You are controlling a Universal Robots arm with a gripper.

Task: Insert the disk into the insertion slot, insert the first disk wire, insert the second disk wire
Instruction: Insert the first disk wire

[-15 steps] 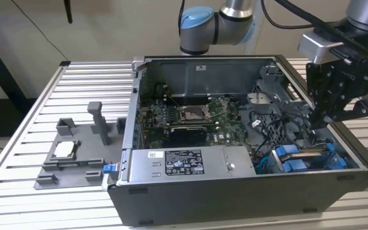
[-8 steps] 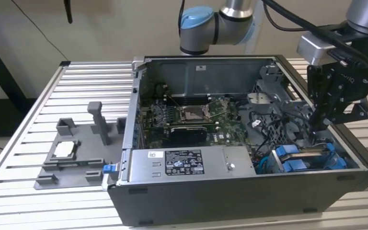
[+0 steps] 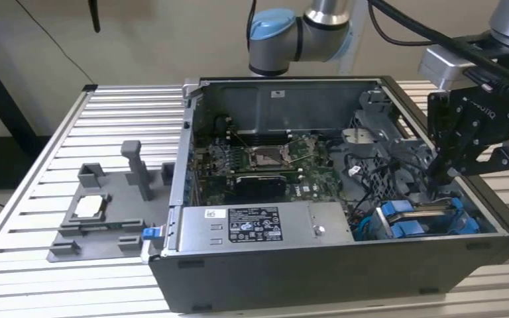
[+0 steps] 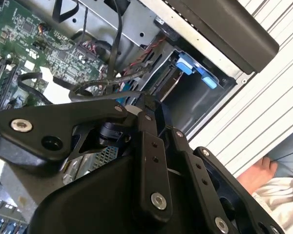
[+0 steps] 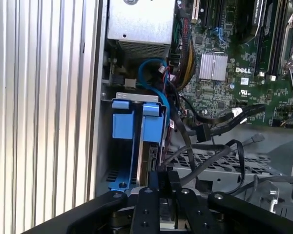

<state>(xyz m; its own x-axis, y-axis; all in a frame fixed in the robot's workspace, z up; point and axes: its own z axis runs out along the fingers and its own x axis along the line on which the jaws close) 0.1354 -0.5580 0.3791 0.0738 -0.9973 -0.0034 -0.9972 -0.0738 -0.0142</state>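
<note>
The disk point(image 5: 149, 161) stands edge-up in the insertion slot point(image 3: 466, 222) at the case's front corner on the exterior view's right, and its blue carrier point(image 5: 151, 119) rises above the bay. My gripper point(image 5: 163, 176) is nearly shut, its tips right at the disk's near end, and something thin seems to be held between the fingers. From outside, the gripper point(image 3: 440, 177) reaches down into the case just above the blue carrier point(image 3: 423, 218). Two black wires lie loose beside the bay, one ending in a black plug point(image 5: 203, 130), the other carrying a white tag point(image 5: 237, 111).
The grey power-supply box point(image 3: 246, 222) fills the case's front, and the motherboard point(image 3: 272, 162) lies behind it. A grey fixture point(image 3: 104, 212) sits on the slatted table point(image 3: 122, 112) at the exterior view's left. A person's hand point(image 4: 256, 173) rests beyond the table edge.
</note>
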